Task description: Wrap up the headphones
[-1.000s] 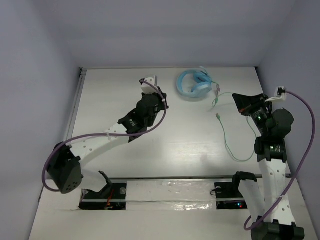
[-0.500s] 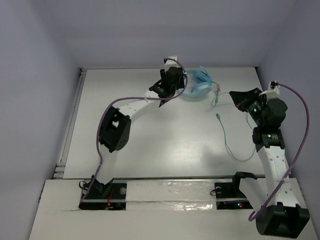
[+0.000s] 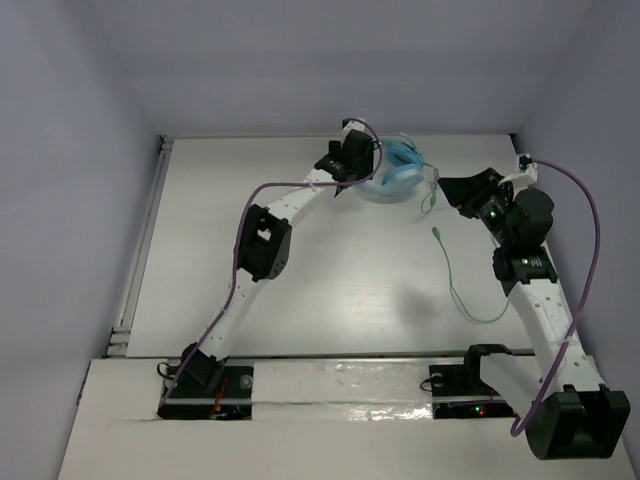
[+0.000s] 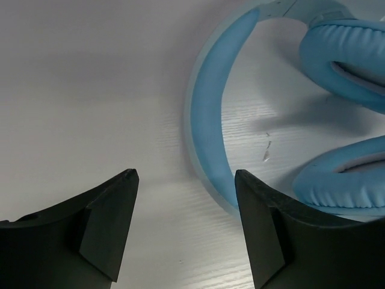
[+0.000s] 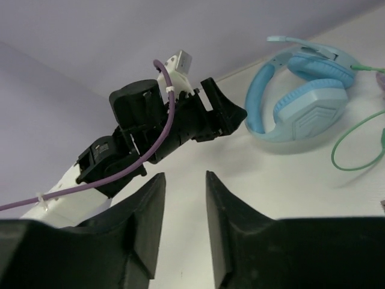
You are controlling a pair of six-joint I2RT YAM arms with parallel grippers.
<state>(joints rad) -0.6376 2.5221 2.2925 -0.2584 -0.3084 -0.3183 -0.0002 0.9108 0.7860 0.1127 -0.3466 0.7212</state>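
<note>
At the far edge of the table [image 3: 250,260], right of centre, the headphones [image 3: 392,170] lie flat, headband toward the left and both padded cups toward the right. Their cable [image 3: 455,290] leaves the right side, curls once just beside the cups, then trails toward the near edge in a loose curve. The plug [image 3: 437,232] rests on bare tabletop, apart from the cups.

The left gripper [image 4: 185,177] hovers over the headband's outer curve with its fingers spread and nothing between them. In the wrist view, the headband [image 4: 207,102] runs up from just beside the right-hand fingertip [image 4: 246,180]. Whether that finger touches the band cannot be told.

The right gripper [image 5: 183,177] sits to the right of the headphones, near the cable's curl, aimed at them. Its fingers are parted by a narrow gap and hold nothing.

The tabletop is white with a faint wood grain. A metal rail [image 3: 145,240] runs along its left edge, and a glossy strip [image 3: 340,372] crosses the near edge between the two arm bases. Plain pale lavender walls [image 3: 300,60] close in the left, back and right sides.
</note>
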